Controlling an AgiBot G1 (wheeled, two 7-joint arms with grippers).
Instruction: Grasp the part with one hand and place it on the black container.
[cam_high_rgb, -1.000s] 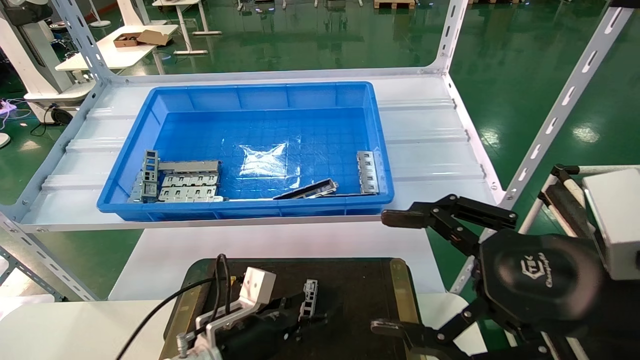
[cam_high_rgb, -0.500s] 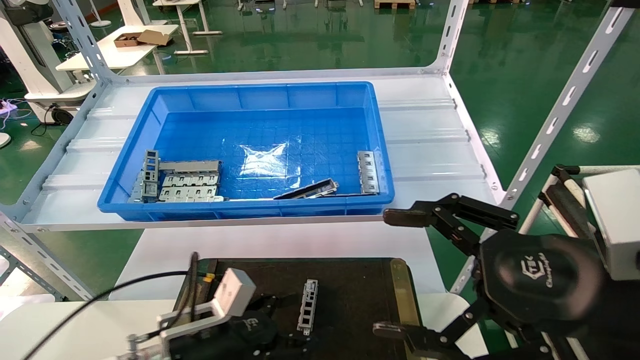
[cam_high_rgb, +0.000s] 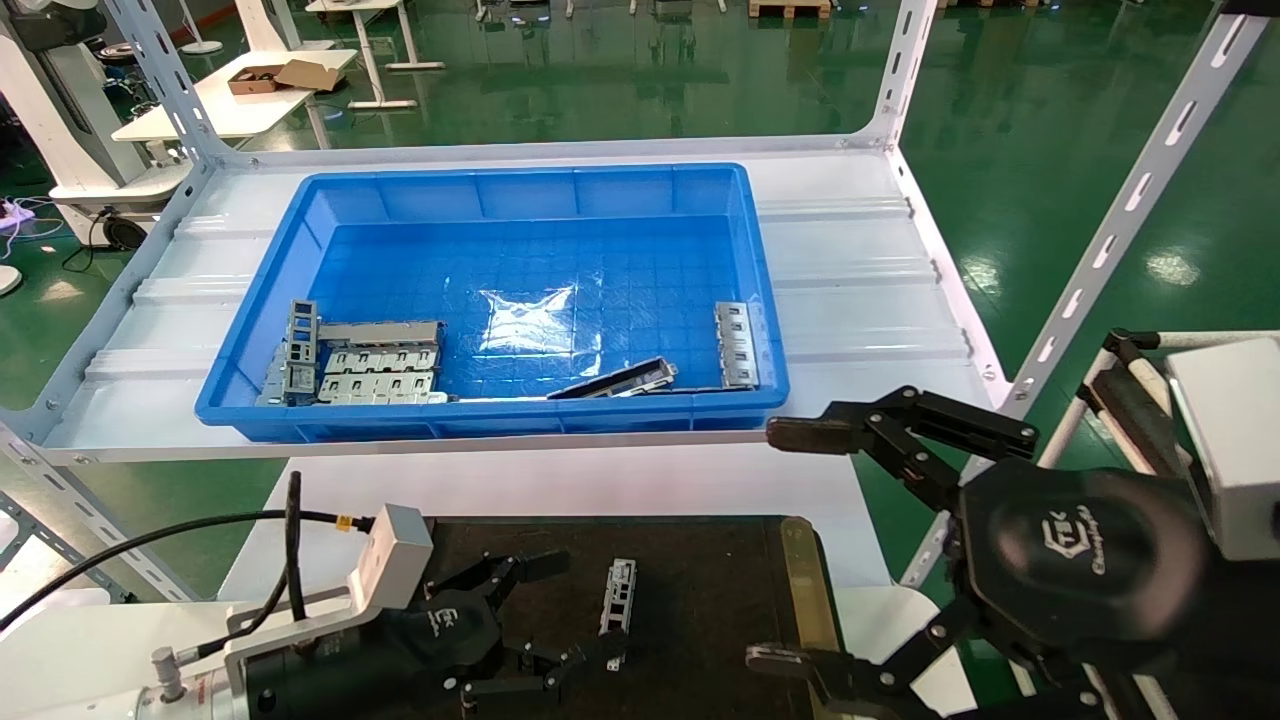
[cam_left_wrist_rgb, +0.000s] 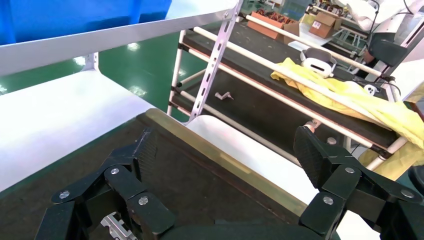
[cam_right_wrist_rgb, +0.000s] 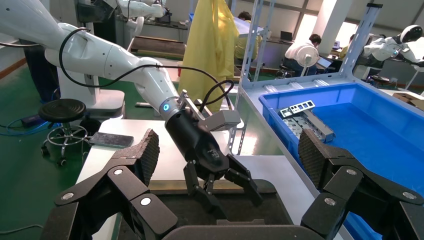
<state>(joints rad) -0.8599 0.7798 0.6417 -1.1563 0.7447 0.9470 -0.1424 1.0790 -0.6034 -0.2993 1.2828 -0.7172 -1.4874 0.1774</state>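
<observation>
The part (cam_high_rgb: 620, 597), a small silver strip with square cutouts, lies flat on the black container (cam_high_rgb: 710, 590), near the middle of it. My left gripper (cam_high_rgb: 573, 610) is open and empty just left of the part, one fingertip over the part's near end and the other left of its far end, without touching it. In the left wrist view the left gripper (cam_left_wrist_rgb: 227, 155) is open over the container (cam_left_wrist_rgb: 200, 185). My right gripper (cam_high_rgb: 780, 545) hangs open and empty off the container's right edge. The right wrist view shows the right gripper (cam_right_wrist_rgb: 230, 155) open and the left gripper (cam_right_wrist_rgb: 227, 192) beyond it.
A blue bin (cam_high_rgb: 760, 300) stands on the white shelf behind, holding stacked grey plates (cam_high_rgb: 380, 360), a dark bar (cam_high_rgb: 615, 380) and another strip (cam_high_rgb: 735, 345). White slotted shelf uprights (cam_high_rgb: 1130, 200) rise at the right. The container rests on a white table (cam_high_rgb: 560, 480).
My left gripper has let go of the part, which now lies on the black container. The left arm has drawn back to the left with its fingers open. The right arm has not moved.
</observation>
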